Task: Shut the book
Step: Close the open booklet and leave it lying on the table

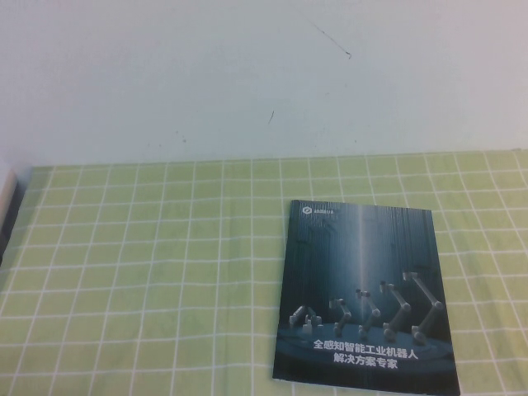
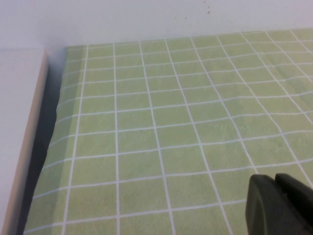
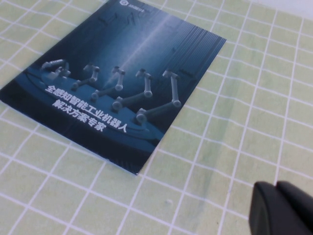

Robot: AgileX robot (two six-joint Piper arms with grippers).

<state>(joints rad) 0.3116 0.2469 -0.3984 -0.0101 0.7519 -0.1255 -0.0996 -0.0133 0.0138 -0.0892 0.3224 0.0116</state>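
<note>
A closed book point(image 1: 363, 297) with a dark blue cover showing robot arms and white Chinese lettering lies flat on the green checked cloth, right of the middle and near the front edge. It also fills much of the right wrist view as the book point(image 3: 117, 83). My right gripper point(image 3: 278, 188) hovers above bare cloth a little way off the book's corner, its fingers pressed together and empty. My left gripper point(image 2: 275, 180) is shut too, above bare cloth far from the book. Neither arm shows in the high view.
The green cloth point(image 1: 148, 272) with white grid lines covers the table up to a pale wall point(image 1: 247, 74). A white raised ledge point(image 2: 19, 137) runs along the cloth's left edge.
</note>
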